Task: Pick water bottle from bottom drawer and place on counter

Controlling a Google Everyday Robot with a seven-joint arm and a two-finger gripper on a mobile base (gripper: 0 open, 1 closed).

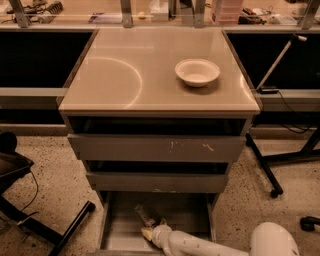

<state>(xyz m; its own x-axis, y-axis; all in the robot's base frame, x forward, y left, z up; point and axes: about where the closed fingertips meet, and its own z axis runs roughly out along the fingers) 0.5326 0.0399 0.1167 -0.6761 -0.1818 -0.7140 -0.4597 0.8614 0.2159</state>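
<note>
The water bottle (pixel 145 215) lies on its side, slanted, on the floor of the open bottom drawer (pixel 186 216), left of the middle. My gripper (pixel 148 233) reaches into the drawer from the lower right on a white arm (pixel 200 243). Its tan tip sits at the near end of the bottle, touching or almost touching it. The beige counter (pixel 150 70) tops the cabinet and shows a curved arc mark on its left half.
A white bowl (pixel 197 72) stands on the right part of the counter. The two upper drawers (pixel 155 148) jut out slightly above the bottom drawer. A black chair base (pixel 30 215) is at the left, and a black stand with wheels (pixel 272 175) at the right. A cluttered shelf (pixel 150 12) runs behind.
</note>
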